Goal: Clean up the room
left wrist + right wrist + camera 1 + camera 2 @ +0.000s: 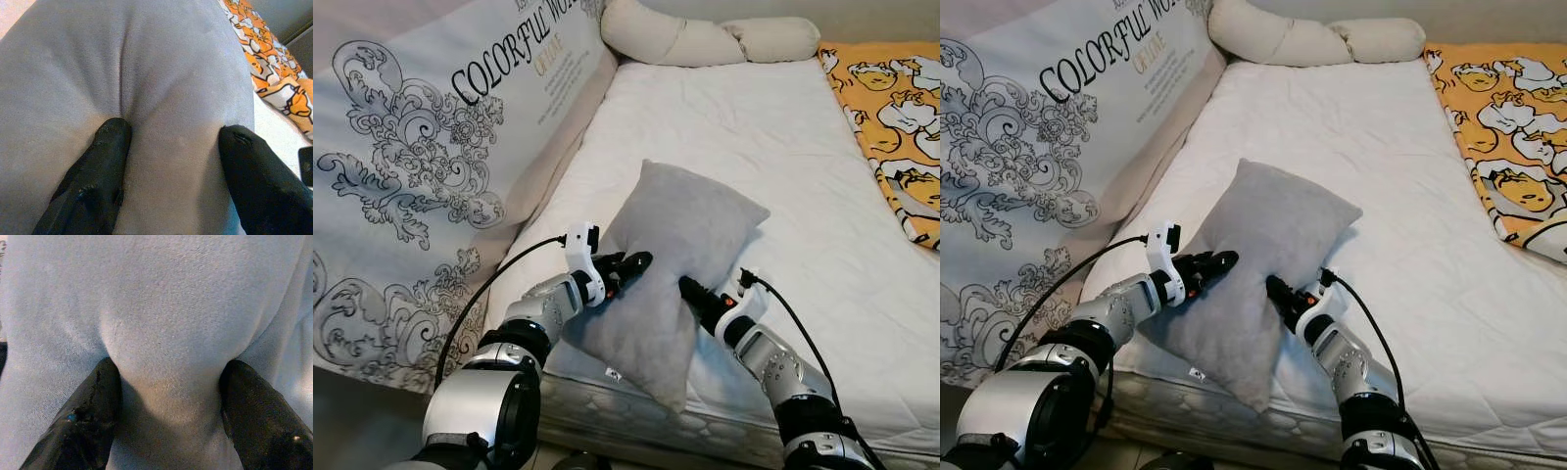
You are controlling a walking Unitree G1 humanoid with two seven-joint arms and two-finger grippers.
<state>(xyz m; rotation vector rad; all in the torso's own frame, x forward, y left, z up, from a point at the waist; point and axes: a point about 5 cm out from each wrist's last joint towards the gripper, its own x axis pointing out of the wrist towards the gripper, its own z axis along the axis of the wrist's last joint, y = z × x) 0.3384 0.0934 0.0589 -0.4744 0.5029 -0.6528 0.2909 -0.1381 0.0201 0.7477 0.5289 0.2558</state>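
two grippers on one pillow

we pinch the grey pillow (671,257) from both sides, left gripper (628,268) then right gripper (689,291), each squeezing a fold. it sits tilted at the mattress (783,166) edge (not yet placed), so tidying looks barely begun.

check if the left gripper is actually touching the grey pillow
Touching. In the left wrist view both black fingers of the left gripper press into the grey pillow, with fabric bulging between them.
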